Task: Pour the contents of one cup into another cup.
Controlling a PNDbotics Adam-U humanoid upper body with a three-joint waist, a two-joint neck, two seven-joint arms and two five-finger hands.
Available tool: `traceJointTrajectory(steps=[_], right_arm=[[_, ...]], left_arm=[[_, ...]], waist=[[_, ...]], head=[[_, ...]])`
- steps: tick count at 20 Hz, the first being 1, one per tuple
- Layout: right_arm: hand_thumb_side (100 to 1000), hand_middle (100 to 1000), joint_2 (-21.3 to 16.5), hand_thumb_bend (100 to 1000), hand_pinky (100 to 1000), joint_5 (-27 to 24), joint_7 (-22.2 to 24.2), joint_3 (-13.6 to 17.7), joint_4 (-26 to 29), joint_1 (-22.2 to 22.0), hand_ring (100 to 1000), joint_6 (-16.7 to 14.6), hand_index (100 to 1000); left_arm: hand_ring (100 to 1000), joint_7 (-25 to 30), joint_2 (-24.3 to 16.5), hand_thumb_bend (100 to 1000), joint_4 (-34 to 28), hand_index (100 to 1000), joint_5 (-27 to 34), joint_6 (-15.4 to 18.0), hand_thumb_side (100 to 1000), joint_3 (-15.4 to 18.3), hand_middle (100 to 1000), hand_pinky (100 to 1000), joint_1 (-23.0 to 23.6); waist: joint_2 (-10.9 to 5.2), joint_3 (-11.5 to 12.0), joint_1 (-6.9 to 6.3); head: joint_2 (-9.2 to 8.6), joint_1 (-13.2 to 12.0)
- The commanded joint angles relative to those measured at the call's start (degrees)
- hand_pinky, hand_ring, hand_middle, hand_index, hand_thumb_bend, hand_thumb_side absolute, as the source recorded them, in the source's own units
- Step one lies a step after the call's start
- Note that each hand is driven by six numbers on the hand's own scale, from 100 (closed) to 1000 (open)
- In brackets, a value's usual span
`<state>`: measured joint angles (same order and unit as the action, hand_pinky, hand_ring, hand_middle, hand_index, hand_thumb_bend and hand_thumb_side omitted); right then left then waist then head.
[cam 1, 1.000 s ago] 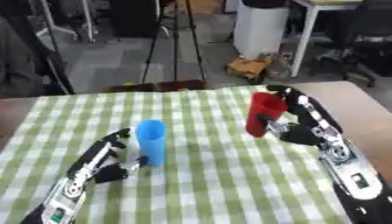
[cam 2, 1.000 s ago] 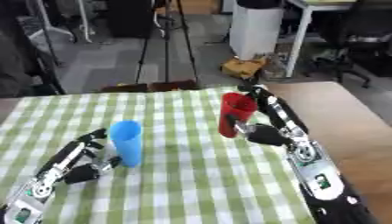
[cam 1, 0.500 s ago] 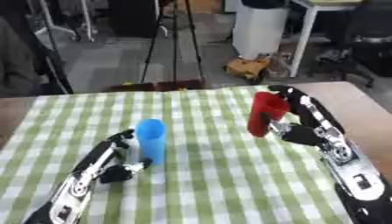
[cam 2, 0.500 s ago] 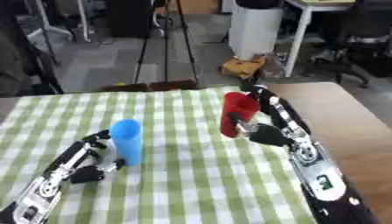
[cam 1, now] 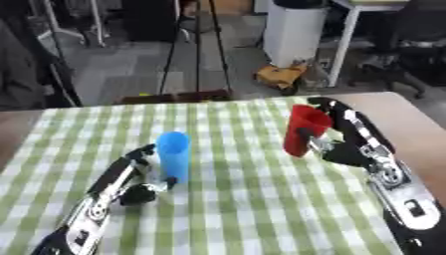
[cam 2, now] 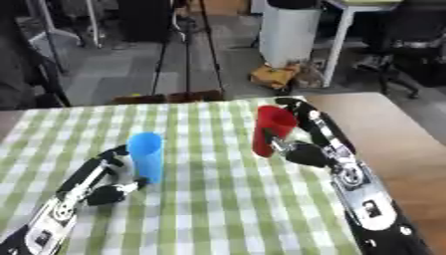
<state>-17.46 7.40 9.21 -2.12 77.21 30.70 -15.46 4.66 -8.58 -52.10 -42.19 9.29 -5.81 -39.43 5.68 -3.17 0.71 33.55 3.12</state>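
A tall blue cup stands upright on the green checked cloth, left of centre. My left hand is beside it with fingers and thumb around its lower part. A red cup is right of centre, tilted slightly, lifted well above the cloth as far as I can see. My right hand has its fingers curled round the cup from the right. I cannot see inside either cup.
The cloth covers most of a brown table, whose bare wood shows at the right. Beyond the far edge stand a tripod, a white bin and a yellow object on the floor.
My left hand has moved in against the blue cup and is still open at its base. The red cup and right hand have barely shifted.
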Motion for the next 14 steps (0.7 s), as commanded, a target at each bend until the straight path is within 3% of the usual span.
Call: traceJointTrajectory(steps=[1, 14], right_arm=[[298, 558, -0.9, 357, 680, -0.6, 0.0, 0.3, 1.5, 0.9, 612, -0.2, 864], [301, 557, -0.5, 347, 679, -0.2, -0.1, 0.4, 1.0, 1.2, 609, -0.2, 862]], left_arm=[[803, 0.0, -0.2, 554, -0.2, 968, -1.0, -0.7, 609, 0.2, 860, 722, -0.8], [820, 1.2, -1.1, 591, -3.1, 951, -6.1, -5.0, 613, 0.6, 846, 822, -2.0]], waist=[[-0.5, -0.2, -0.05], [-0.62, -0.2, -0.33]], head=[[-0.62, -0.1], [-0.75, -0.2]])
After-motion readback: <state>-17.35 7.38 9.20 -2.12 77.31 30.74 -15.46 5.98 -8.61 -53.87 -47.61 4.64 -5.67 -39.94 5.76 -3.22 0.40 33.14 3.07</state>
